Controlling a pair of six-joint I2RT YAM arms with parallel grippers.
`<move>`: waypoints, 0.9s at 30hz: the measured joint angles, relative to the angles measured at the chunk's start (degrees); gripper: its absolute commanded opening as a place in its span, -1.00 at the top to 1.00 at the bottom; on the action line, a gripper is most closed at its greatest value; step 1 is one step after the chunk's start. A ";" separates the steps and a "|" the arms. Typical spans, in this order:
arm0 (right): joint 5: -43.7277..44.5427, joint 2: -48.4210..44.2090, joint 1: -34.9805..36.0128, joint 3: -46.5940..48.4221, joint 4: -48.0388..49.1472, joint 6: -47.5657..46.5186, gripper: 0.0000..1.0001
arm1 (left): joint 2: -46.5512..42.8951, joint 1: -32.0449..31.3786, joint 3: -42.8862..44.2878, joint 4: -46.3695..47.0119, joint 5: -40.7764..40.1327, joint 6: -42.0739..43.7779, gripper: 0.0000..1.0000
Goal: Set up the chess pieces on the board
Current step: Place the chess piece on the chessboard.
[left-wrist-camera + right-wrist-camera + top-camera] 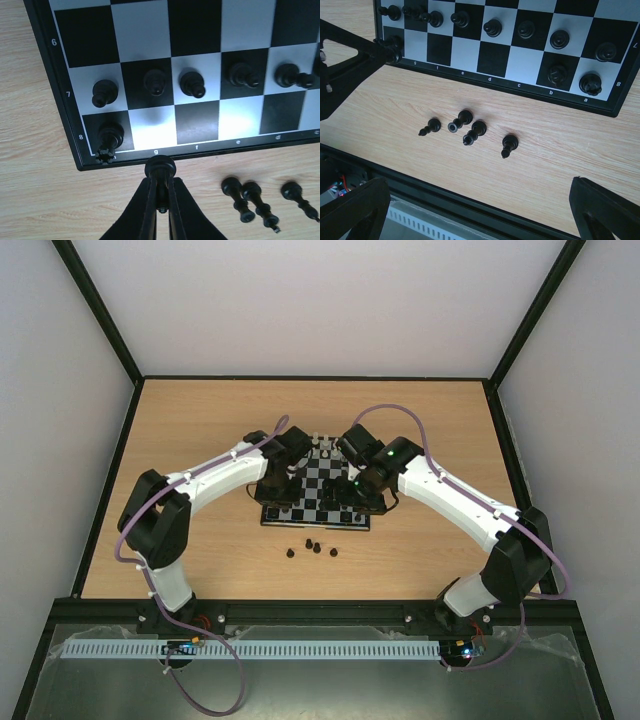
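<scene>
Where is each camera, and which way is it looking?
Top: above and behind, looking down at the wooden table and black-and-white checkered board; both white arms show.
Left wrist: looks down at the board's near edge; its black fingers pinch a black chess piece.
Right wrist: faces four loose black pieces on the table; its open fingers show.
Both wrists see loose pieces.

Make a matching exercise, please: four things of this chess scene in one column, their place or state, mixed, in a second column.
1. left gripper
2. right gripper
3. loose black pieces
4. corner piece

A. on the table, before the board
B. jaws wide apart
C. on square h8
D. jaws shut on a held piece

Pairs: 1-D, 2-B, 3-A, 4-C
</scene>
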 measured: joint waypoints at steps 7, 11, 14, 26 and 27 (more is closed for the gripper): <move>0.20 0.00 0.00 0.00 -0.26 0.15 -0.97 | 1.46 0.02 -1.33 1.73 -1.40 0.90 0.96; 0.31 0.00 0.00 0.02 -0.37 0.15 -0.97 | 2.75 0.04 -1.40 2.51 -1.64 1.16 0.95; 0.31 0.00 0.00 0.02 -0.42 0.15 -0.97 | 3.67 0.07 -1.42 3.08 -1.73 1.20 0.95; 0.33 0.02 0.00 0.02 -0.74 0.11 -0.97 | 4.44 0.09 -1.42 4.28 -2.71 0.87 0.87; 0.33 0.02 0.00 0.02 -0.74 0.11 -0.97 | 4.68 0.09 -1.42 4.33 -2.73 0.87 0.87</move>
